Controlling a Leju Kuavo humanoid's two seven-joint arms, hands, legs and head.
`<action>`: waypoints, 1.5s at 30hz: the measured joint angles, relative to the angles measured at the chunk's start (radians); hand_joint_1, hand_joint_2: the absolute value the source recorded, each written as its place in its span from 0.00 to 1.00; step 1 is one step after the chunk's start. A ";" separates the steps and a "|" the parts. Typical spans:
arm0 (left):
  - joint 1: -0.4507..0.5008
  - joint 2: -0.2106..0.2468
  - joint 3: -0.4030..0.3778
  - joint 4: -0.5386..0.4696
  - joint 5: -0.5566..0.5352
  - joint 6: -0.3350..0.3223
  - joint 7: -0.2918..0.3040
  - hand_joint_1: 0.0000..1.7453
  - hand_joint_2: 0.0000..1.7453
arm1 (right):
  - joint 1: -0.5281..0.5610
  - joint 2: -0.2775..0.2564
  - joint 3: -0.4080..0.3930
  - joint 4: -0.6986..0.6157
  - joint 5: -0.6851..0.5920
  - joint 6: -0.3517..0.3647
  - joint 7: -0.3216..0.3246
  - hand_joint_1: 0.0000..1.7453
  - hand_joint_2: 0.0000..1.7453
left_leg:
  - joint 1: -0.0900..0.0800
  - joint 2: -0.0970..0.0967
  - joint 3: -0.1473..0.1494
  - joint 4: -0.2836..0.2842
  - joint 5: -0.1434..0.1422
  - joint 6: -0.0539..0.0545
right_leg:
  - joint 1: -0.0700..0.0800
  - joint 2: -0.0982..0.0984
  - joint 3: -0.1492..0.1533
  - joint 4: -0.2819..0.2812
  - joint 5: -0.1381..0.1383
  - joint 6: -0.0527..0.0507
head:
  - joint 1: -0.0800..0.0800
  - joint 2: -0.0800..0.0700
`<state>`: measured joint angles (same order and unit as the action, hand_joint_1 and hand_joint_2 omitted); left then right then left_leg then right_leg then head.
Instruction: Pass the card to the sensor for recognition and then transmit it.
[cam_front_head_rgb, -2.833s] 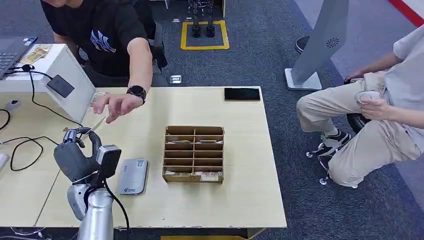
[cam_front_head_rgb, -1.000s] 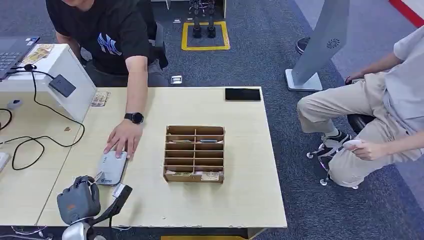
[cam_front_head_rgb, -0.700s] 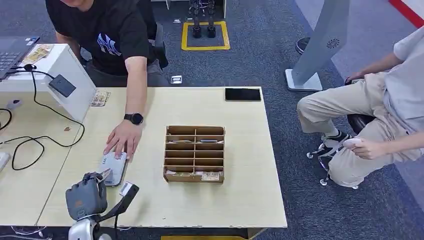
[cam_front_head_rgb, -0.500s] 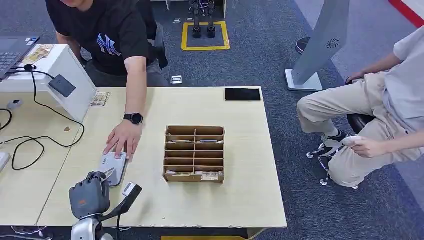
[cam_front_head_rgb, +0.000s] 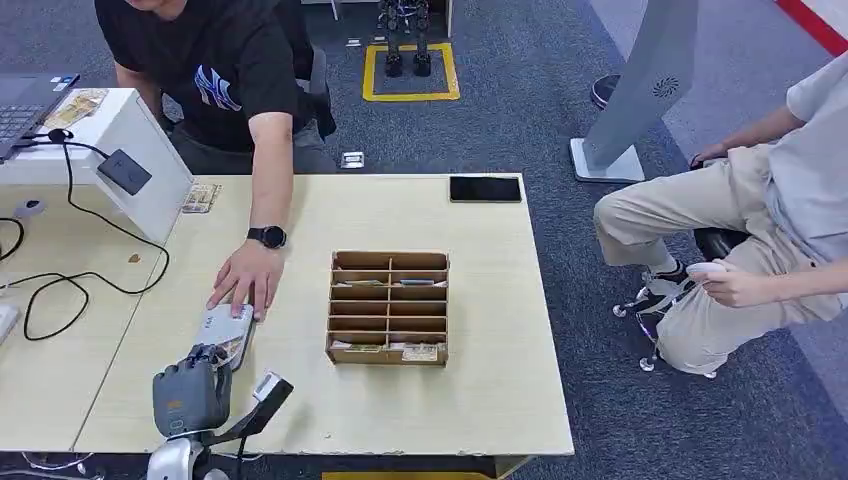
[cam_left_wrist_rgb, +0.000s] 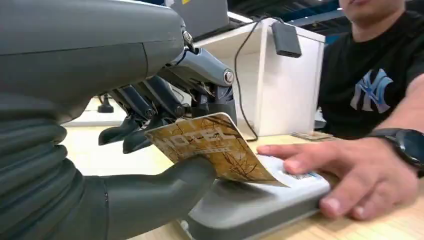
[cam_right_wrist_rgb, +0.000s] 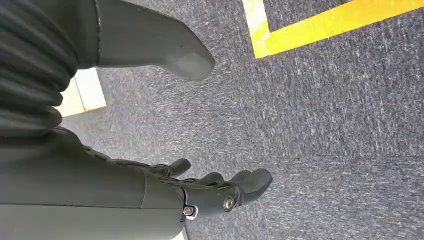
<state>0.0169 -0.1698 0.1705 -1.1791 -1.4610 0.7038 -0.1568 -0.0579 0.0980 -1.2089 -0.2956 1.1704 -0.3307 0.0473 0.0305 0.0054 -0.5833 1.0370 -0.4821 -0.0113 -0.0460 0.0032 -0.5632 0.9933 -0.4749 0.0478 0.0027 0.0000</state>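
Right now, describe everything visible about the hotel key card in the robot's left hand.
The thin tan rectangular hotel key card has rounded corners, the word HOTEL across its face and dark branch-like line art. It looks like glossy plastic. The robot's left hand pinches it between the thick grey thumb and the darker fingers. It is tilted, its far corner low over the flat grey card reader, which a person's hand presses down on the pale wooden table.

Card (cam_left_wrist_rgb: 215, 147) corner behind thumb (cam_left_wrist_rgb: 165, 182)

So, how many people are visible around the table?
2. One person in a black T-shirt behind the wooden table, hand on the grey card reader; one person in beige trousers seated right.
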 joint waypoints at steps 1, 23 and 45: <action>-0.001 0.000 0.000 0.004 0.003 0.000 -0.003 1.00 1.00 | 0.000 0.000 0.000 0.000 0.000 0.000 0.000 0.00 1.00 | 0.000 0.000 0.000 0.000 0.000 0.000 | 0.000 0.000 0.000 0.000 0.000 0.000 | 0.000 0.000; -0.069 -0.008 -0.137 0.109 0.825 -0.089 -0.254 1.00 1.00 | 0.001 -0.001 0.001 -0.004 0.002 -0.002 -0.010 0.00 1.00 | 0.000 0.000 0.003 0.000 0.000 0.000 | 0.000 0.000 0.003 0.000 0.000 0.000 | 0.000 0.000; -0.034 0.037 -0.381 -0.174 1.224 -0.343 -0.262 1.00 1.00 | 0.007 0.000 0.000 -0.014 0.019 -0.006 -0.017 0.00 1.00 | 0.000 -0.001 0.000 0.000 0.000 0.000 | 0.000 0.000 0.000 0.000 0.000 0.000 | 0.001 0.000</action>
<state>-0.0173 -0.1328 -0.2110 -1.3531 -0.2370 0.3608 -0.4188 -0.0511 0.0980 -1.2085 -0.3094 1.1894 -0.3365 0.0305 0.0305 0.0043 -0.5833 1.0372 -0.4817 -0.0108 -0.0460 0.0029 -0.5633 0.9931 -0.4748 0.0478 0.0034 0.0000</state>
